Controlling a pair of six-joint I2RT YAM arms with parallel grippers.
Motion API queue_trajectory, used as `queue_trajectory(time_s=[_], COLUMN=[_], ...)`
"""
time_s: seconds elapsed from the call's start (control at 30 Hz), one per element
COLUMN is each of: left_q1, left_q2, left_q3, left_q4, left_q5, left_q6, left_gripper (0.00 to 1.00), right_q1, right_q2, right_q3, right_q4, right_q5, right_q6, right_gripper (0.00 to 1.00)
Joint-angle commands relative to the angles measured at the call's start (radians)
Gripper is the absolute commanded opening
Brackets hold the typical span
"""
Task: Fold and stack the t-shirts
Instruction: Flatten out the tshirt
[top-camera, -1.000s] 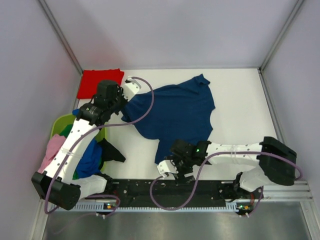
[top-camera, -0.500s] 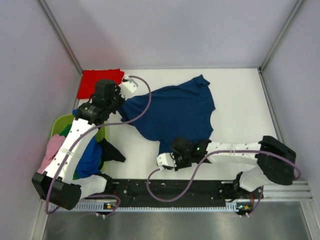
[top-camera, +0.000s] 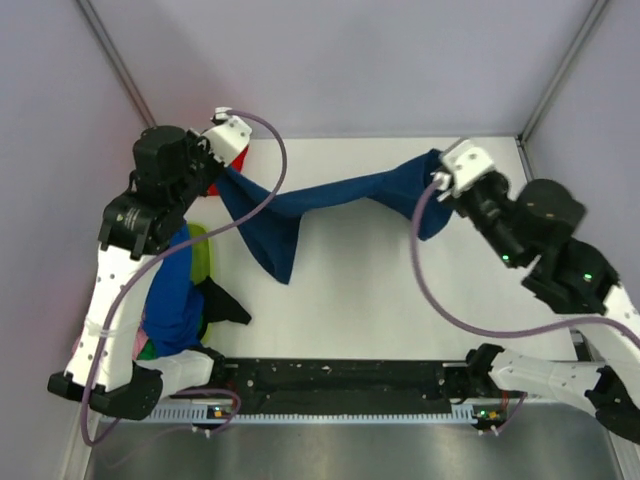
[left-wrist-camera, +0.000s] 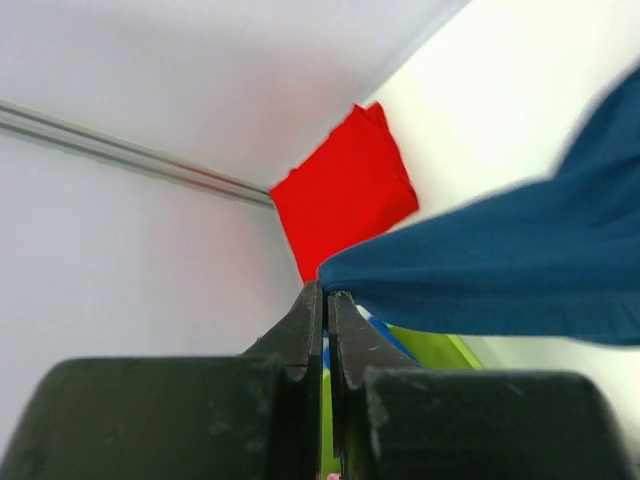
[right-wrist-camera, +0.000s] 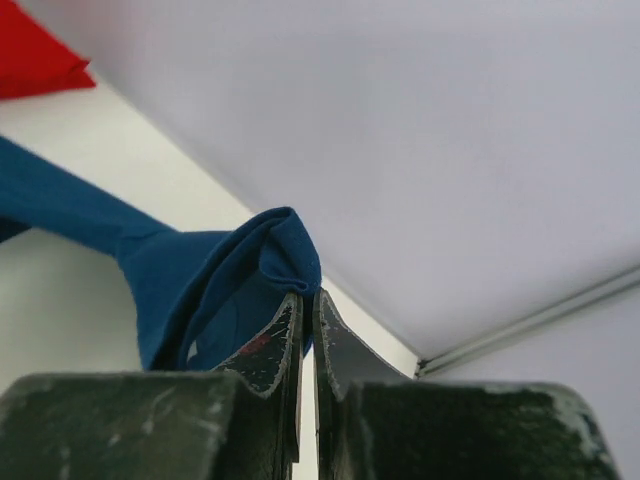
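Note:
The navy blue t-shirt (top-camera: 330, 195) hangs off the table, stretched in a band between both grippers, with a loose part drooping below the left end (top-camera: 272, 240). My left gripper (top-camera: 222, 172) is shut on one edge of the shirt; in the left wrist view the fabric (left-wrist-camera: 500, 270) leaves the pinched tips (left-wrist-camera: 325, 290). My right gripper (top-camera: 437, 182) is shut on the other end, where a fold of cloth (right-wrist-camera: 215, 265) bunches at the tips (right-wrist-camera: 307, 297). The folded red t-shirt (left-wrist-camera: 345, 195) lies in the far left corner. No print shows on the navy shirt.
A lime green basket (top-camera: 203, 255) stands at the left under the left arm. A royal blue t-shirt (top-camera: 172, 290) hangs over it, and a dark garment (top-camera: 222, 303) spills out on the table. Walls close the back and both sides.
The right gripper shut on the shirt's near edge and swung up to the far right. The left gripper rose too. The navy shirt went from lying flat to hanging stretched between them.

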Motion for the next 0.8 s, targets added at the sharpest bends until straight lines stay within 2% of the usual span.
queue_trajectory(time_s=[0.0,0.17,0.3,0.43,0.57,0.63,0.73,0.77], left_q1=[0.004,0.004,0.004,0.004,0.004,0.010,0.028,0.031], left_q2=[-0.057,-0.120,-0.136,-0.114,-0.032,0.036,0.135,0.178], left_q3=[0.172,0.275,0.327,0.291,0.220,0.206,0.216,0.225], left_q4=[-0.105,-0.237,-0.300,-0.282,-0.174,-0.104,0.005,0.042], left_q5=[0.020,0.009,0.029,0.056,-0.018,-0.063,-0.086,-0.092], left_q6=[0.032,0.061,0.072,0.067,0.058,0.059,0.070,0.076], left_gripper=[0.00,0.00,0.00,0.00,0.00,0.00,0.00,0.00], right_q1=[-0.003,-0.003,-0.003,-0.003,-0.030,-0.192,-0.499,-0.547], right_q2=[-0.022,-0.068,-0.079,-0.043,0.019,0.078,0.213,0.265], right_q3=[0.224,0.469,0.535,0.458,0.303,0.293,0.316,0.330], right_q4=[-0.160,-0.301,-0.317,-0.265,-0.061,-0.024,0.016,0.040], right_q5=[0.107,0.035,-0.015,0.033,0.137,0.051,-0.296,-0.338], right_q6=[0.058,0.159,0.178,0.118,-0.035,-0.005,0.142,0.164], right_gripper=[0.00,0.00,0.00,0.00,0.00,0.00,0.00,0.00])
